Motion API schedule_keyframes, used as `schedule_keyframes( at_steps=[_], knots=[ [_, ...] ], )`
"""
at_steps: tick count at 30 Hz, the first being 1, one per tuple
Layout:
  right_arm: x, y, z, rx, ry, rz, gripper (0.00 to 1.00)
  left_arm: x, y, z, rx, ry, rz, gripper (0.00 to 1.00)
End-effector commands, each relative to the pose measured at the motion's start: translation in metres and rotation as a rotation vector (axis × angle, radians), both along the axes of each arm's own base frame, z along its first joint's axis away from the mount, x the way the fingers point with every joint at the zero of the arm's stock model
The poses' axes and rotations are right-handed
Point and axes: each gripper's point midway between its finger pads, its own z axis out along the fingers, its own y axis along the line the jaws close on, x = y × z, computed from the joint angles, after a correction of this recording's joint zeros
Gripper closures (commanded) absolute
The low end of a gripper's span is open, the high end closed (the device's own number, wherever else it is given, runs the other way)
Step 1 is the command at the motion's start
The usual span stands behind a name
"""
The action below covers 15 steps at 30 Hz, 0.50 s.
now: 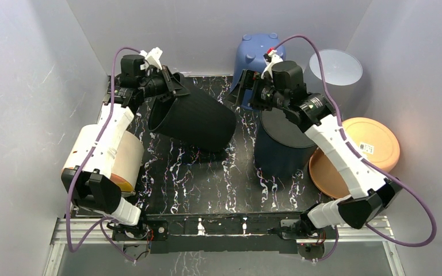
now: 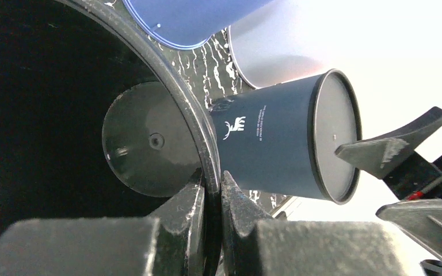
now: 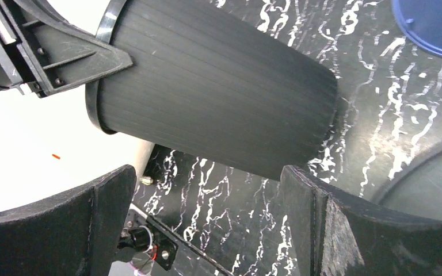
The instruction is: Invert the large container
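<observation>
The large container is a black ribbed bin (image 1: 198, 118), tilted on its side with its base low on the table and its open mouth raised toward the back left. My left gripper (image 1: 170, 86) is shut on its rim (image 2: 210, 167), one finger inside, one outside. The bin's inside bottom (image 2: 147, 141) shows in the left wrist view. My right gripper (image 1: 243, 89) is open and empty, hovering to the right of the bin, which shows in the right wrist view (image 3: 218, 86).
A dark blue upturned container (image 1: 285, 144) stands under my right arm. A blue bin (image 1: 256, 54) is at the back. An orange lid (image 1: 362, 152) lies at the right, a translucent container stands at the back right, a tan container (image 1: 125, 161) sits left.
</observation>
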Motion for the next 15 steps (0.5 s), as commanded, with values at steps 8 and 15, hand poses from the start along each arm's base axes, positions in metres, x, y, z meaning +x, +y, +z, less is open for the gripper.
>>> schedule_keyframes(
  at_steps=[8, 15],
  knots=[
    [0.031, 0.041, -0.021, 0.040, 0.022, 0.075, 0.02, -0.012, 0.026, 0.021, -0.145, -0.051, -0.013, 1.00],
    [0.064, 0.028, -0.085, -0.184, 0.122, -0.058, 0.02, -0.002, 0.057, -0.053, -0.117, 0.062, 0.067, 1.00]
  ],
)
